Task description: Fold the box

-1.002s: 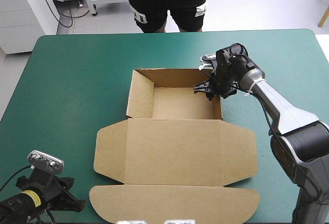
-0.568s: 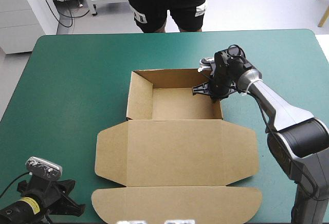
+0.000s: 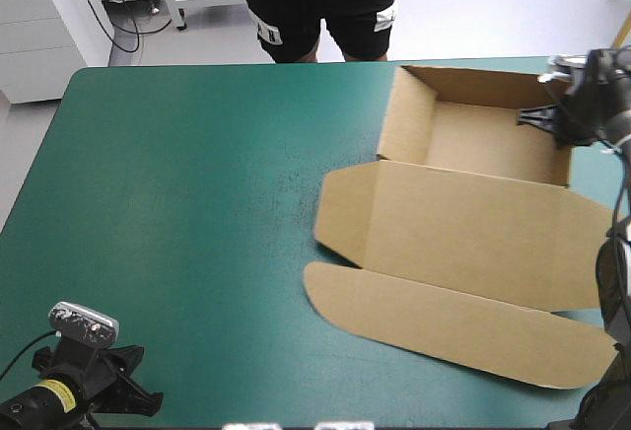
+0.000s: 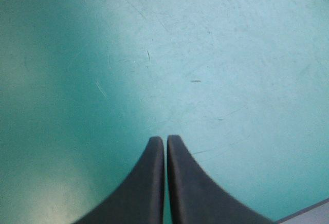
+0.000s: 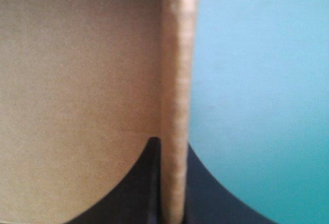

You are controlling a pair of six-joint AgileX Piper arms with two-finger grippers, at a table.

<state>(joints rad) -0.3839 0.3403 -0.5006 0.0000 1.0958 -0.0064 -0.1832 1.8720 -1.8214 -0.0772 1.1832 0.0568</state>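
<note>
Right wrist view is showing what the high view is not resolving: the right gripper [image 5: 172, 147] clamping the box's [image 5: 77, 80] upright side wall between its fingers. High view is placing the box [image 3: 463, 223] at the table's [image 3: 197, 174] far right corner, tray farthest, lid lying flat, pointing nearward, long axis far-to-near, slightly skewed. Left gripper [image 4: 165, 141] is resting closed above bare cover [image 4: 216, 54]

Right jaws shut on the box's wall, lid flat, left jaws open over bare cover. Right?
No. The left gripper has its jaws shut, not open, over the bare teal-green cover; the left wrist view shows it. As stated, the right gripper is shut on the box wall, lid flat.
</note>
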